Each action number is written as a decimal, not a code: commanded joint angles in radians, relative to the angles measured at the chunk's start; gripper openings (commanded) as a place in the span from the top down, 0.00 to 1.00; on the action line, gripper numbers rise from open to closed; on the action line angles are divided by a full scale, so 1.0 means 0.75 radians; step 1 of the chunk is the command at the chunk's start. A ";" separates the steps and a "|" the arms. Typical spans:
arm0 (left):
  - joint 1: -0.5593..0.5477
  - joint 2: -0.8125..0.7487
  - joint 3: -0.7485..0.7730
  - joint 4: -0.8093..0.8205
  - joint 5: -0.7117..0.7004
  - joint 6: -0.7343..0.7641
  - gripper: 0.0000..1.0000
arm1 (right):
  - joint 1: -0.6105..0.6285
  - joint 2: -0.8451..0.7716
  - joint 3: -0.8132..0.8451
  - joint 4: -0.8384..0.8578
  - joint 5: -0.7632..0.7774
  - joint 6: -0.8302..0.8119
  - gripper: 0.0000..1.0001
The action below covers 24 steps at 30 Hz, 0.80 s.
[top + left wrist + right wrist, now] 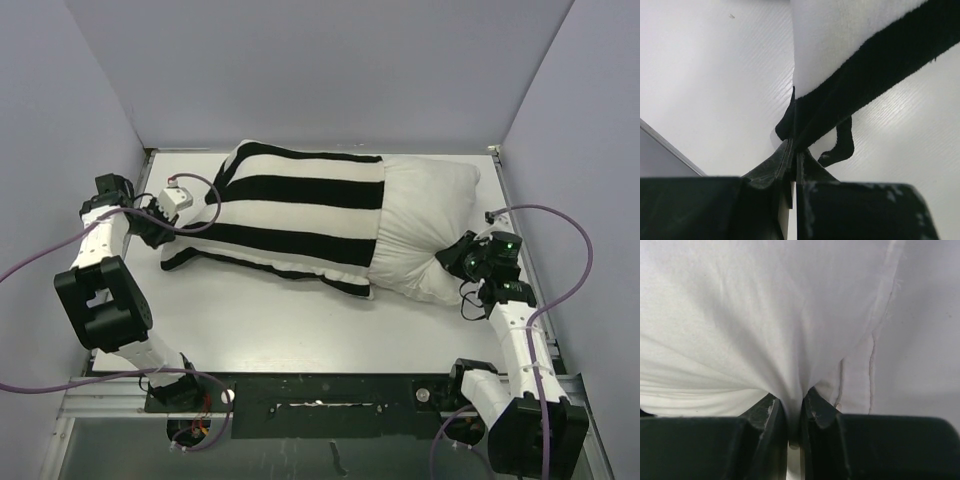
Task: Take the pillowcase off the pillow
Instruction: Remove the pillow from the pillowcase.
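Pinching pillowcase (290, 215) corner tight with left fingers (771, 170), clamping bare pillow (425, 235) end with right fingers (765, 415), all lying mid-surface (270, 330). Roughly half sleeved. Risky bit: yanking apart hard, probably slipping off those thin bites.

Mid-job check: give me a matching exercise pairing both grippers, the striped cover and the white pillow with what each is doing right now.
Column one:
1. black-and-white striped fabric pillowcase
2. plump plain white pillow
3. left gripper
4. right gripper

Column two:
A. shut on a pinch of white fabric
B. right end lies bare
C. covers the left part of the cushion
D. shut on a black fabric edge

Pairs: 1-C, 2-B, 3-D, 4-A.
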 commanded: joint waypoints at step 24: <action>0.358 0.044 0.298 0.392 -0.182 0.261 1.00 | -0.374 0.347 0.542 0.184 0.137 0.034 1.00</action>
